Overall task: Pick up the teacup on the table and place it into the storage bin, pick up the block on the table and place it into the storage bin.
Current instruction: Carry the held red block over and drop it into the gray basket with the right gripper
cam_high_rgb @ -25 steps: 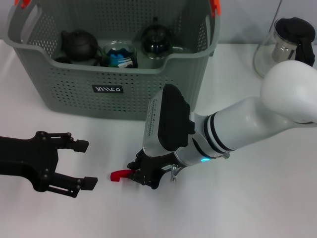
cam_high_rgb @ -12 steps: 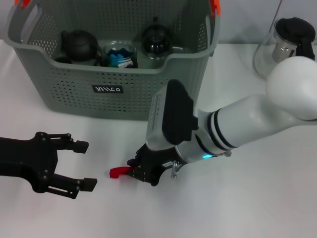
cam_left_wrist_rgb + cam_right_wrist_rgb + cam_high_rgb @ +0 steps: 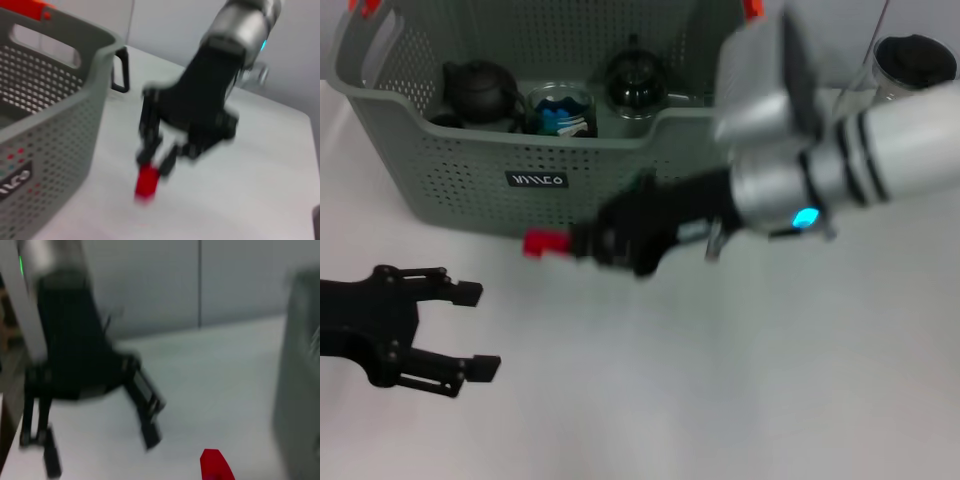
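**Block is off the table, bin drop still to go**

The block [image 3: 535, 243], a small red one, is pinched at the tip of the right gripper [image 3: 560, 243] and sits up in the air in front of the bin [image 3: 450, 150], level with its front wall near the little black label [image 3: 538, 180]. The left wrist view shows the same thing: red piece clamped between the dark fingers [image 3: 150, 150], clear of the table [image 3: 720, 400]. So the pick part looks done, but it's not over the rim yet, so the drop is still left.

As for the teacup, I honestly can't tell. Inside the bin there's a dark teapot [image 3: 478, 90], a glass thing with something blue in it [image 3: 560, 110] and another dark rounded pot [image 3: 636, 80]. No cup is left out on the table as far as I can see, so my guess is that half's finished.

The left gripper [image 3: 465, 330] is parked low over the table at the left, fingers spread apart, holding nothing
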Robot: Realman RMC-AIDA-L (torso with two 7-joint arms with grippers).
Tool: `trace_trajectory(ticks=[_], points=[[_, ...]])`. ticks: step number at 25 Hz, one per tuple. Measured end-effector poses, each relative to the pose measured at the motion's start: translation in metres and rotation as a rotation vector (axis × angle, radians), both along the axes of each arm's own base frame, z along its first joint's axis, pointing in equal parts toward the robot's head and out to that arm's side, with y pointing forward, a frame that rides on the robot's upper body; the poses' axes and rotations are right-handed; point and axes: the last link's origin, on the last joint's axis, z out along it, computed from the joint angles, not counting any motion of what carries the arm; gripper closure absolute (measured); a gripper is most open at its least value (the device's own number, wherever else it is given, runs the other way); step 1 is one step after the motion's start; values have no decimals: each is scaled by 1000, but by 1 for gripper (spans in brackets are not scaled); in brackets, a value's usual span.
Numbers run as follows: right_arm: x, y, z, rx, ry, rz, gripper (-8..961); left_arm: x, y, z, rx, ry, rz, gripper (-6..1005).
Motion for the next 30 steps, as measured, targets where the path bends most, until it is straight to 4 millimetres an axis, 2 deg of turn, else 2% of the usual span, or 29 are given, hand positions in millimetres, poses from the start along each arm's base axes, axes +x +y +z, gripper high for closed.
trace_trajectory(ticks=[4, 8, 10, 14, 17, 20, 27, 30], points=[[-20, 15, 36, 83, 87, 23, 762, -5, -3, 6, 31, -12, 24, 47], [-47, 29, 55, 142, 149, 65, 758, -7, -5, 6, 32, -11, 29, 47], [-60, 36, 57, 163, 164, 79, 757, -7, -5, 6, 29, -9, 31, 47], [-76, 52, 47, 197, 152, 67, 753, -9, -7, 7, 29, -5, 35, 47], [-77, 64, 39, 230, 135, 15, 751, -9, -8, 7, 28, -1, 34, 47], [-70, 82, 36, 287, 92, -70, 748, -9, -8, 7, 25, 0, 32, 47], [-64, 97, 39, 380, 84, -107, 742, -5, -4, 6, 23, 1, 16, 47], [-62, 100, 42, 413, 92, -116, 490, -2, -1, 7, 26, -5, 6, 47]])
